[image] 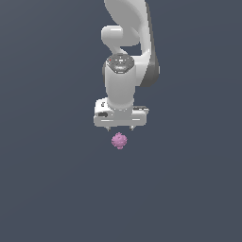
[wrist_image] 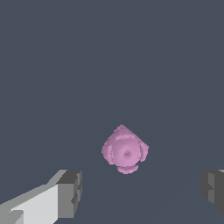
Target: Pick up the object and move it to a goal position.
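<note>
Wrist view shows me the pink lumpy blob (wrist_image: 125, 149) sitting on the flat dark grey floor (wrist_image: 109, 52). It is round and bumpy, with little knobs all over it. I can see two grey fingertips (wrist_image: 70, 194) of my claw (wrist_image: 142, 190), one on each side of the picture. They are far apart, so the claw is wide open and holds nothing. The blob lies between the two tips, but a bit ahead of the line that joins them.

From the exterior view, the white arm (image: 127, 52) points straight down. The claw (image: 120, 127) hangs just above the blob (image: 119, 140). I think there is a small gap between them, so they are apart and not touching. The blob is much narrower than the claw, so it should fit between the fingers with room on both sides.

I think the claw is open like this so it can come down around the blob. It points straight down so the fingers can close on the blob from both sides.

My guess is that the task has hardly begun. The blob is not picked up yet. Next I would line the claw up a little better, go lower, and then squeeze. The blob is knobbly, so it might roll or slip if the fingers press on a bump. I cannot see any mark for the goal spot.
</note>
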